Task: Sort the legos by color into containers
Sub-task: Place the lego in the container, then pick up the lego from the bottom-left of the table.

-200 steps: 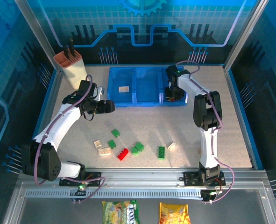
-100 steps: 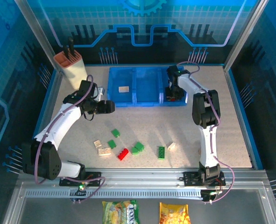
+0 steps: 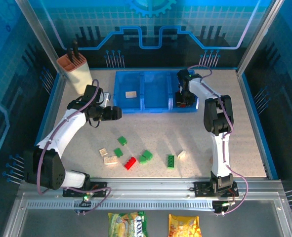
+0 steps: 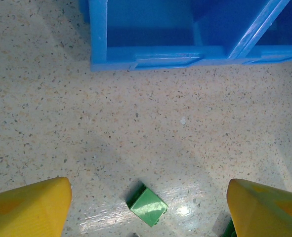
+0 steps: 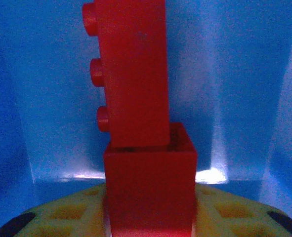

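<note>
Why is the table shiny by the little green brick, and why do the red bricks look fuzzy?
Left wrist view: glare makes a bright patch on the table beside the green brick. Right wrist view: the red bricks sit very close to the lens, so edges go soft; the blue bin behind shows glare too.

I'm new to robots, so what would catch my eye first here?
The bright blue tray of three bins at the back of the table stands out, the right gripper dipped into its right bin by red bricks. Nearer, green, red and cream loose bricks lie scattered, and the left gripper hangs open near the tray's left corner.
</note>
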Robot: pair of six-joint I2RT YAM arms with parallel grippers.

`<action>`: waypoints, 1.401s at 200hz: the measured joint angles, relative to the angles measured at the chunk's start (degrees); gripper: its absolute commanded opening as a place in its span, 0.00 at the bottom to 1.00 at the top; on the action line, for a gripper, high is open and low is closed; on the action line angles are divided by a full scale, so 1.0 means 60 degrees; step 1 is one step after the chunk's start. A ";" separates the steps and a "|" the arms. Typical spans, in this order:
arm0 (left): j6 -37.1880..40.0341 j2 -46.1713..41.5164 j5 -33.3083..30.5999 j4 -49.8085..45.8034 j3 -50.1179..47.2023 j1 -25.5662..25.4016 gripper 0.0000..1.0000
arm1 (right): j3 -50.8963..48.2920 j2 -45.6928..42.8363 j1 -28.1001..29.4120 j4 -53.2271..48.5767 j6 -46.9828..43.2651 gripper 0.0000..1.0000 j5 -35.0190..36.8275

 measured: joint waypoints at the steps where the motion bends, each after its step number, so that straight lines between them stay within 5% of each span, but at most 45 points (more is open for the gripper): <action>1: -0.0004 0.0000 0.0000 0.0000 0.0000 0.0000 0.83 | 0.0000 0.0000 0.0000 0.0000 0.0000 0.44 0.0000; 100: -0.0004 0.0000 0.0113 -0.0004 0.0000 0.0004 0.83 | -0.0386 -0.2065 0.0120 -0.0382 0.0004 0.45 0.0113; 220: -0.0029 0.0182 0.0240 -0.0404 -0.0033 -0.0066 0.82 | -0.4761 -0.5788 0.1432 0.0055 0.0958 0.46 0.0153; 280: -0.0798 0.0197 -0.0594 -0.1231 -0.0189 -0.0678 0.81 | -0.6379 -0.6586 0.1869 0.0634 0.1377 0.46 0.0182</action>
